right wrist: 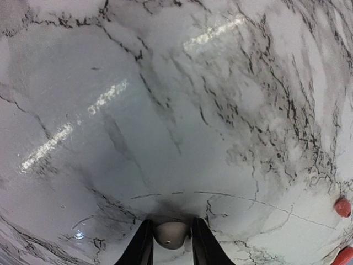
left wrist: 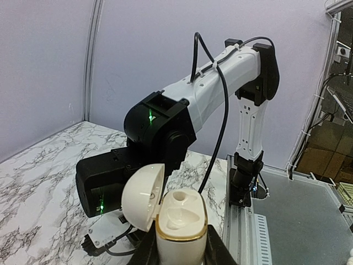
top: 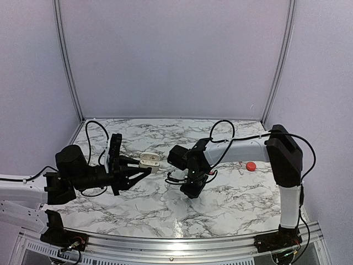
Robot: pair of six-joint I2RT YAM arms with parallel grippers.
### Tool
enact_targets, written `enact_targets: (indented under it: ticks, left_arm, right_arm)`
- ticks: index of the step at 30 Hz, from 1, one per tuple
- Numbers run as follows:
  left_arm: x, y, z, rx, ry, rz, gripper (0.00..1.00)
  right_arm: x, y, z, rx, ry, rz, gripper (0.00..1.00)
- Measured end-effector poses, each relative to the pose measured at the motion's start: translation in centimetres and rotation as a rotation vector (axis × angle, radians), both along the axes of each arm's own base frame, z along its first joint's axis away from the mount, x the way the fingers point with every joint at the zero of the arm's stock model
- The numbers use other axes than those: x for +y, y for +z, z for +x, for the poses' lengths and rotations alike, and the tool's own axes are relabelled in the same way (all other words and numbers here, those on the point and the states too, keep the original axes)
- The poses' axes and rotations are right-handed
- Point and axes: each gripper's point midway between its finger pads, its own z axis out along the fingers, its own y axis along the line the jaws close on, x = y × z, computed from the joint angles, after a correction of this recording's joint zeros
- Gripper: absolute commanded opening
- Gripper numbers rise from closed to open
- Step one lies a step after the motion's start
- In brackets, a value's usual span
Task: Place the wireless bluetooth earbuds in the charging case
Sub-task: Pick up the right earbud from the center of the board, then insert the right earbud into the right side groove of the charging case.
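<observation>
Left hand (left wrist: 181, 251) is pinching the white case (left wrist: 181, 221), its lid (left wrist: 142, 196) hanging open at 9 o'clock. Right hand (right wrist: 171, 225) is closing around a pale bud (right wrist: 171, 236) on the worktop (right wrist: 165, 110); red earbuds (right wrist: 342, 207) are lying at 4 o'clock.

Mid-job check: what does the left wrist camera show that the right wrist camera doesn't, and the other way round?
Left wrist only: the open white charging case, lid flipped aside, clamped in the left gripper, with the right arm beyond it. Right wrist only: a small pale rounded piece between the closing fingers of the right gripper, and two red buds at the right edge of that view. Both: the marble table.
</observation>
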Motion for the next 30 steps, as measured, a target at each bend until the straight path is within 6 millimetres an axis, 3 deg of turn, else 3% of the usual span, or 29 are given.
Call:
enact_targets:
  ticks: [12, 16, 19, 24, 30]
  left_arm:
    - [0.3, -0.1, 0.2, -0.002, 0.018, -0.002, 0.0]
    - [0.5, 0.0, 0.5, -0.01, 0.042, -0.003, 0.0]
    - [0.7, 0.0, 0.7, -0.021, 0.057, -0.002, 0.0]
    - [1.1, 0.4, 0.8, -0.071, 0.071, -0.005, 0.0]
    - [1.5, 1.3, 0.6, -0.163, 0.083, -0.016, 0.0]
  right_arm:
    - [-0.1, 0.3, 0.3, -0.013, 0.002, -0.01, 0.15]
    - [0.8, 2.4, 1.3, -0.055, -0.019, 0.07, 0.14]
    - [1.9, 6.6, 2.7, -0.134, -0.04, 0.199, 0.13]
    - [3.7, 15.5, 4.0, -0.279, -0.048, 0.449, 0.13]
    - [5.3, 27.4, 2.0, -0.418, 0.007, 0.825, 0.14]
